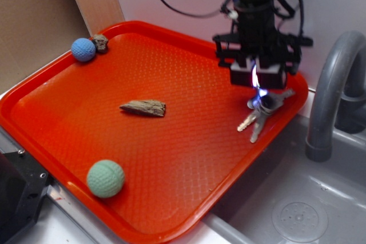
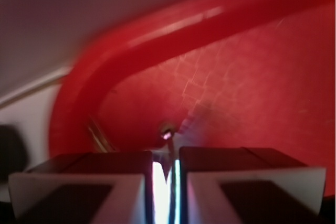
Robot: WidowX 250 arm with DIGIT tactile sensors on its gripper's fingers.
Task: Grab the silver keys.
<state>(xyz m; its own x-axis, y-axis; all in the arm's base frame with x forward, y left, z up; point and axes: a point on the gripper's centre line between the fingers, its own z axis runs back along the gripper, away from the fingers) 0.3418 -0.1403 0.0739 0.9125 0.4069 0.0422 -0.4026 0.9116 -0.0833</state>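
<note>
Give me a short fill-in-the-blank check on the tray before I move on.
1. The pincer hangs over the ____ on the tray.
2. The wood piece lies near the tray's ____.
3. The small rock touches the ____ ball.
4. The green ball sits near the tray's ____ edge.

Missing: keys; middle; blue; front

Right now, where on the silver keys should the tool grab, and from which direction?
Grip the silver keys at the ring end, coming straight down from above. They lie flat and fanned on the orange tray, so the bunched ring end offers the thickest hold. The tool sits there already.
</note>
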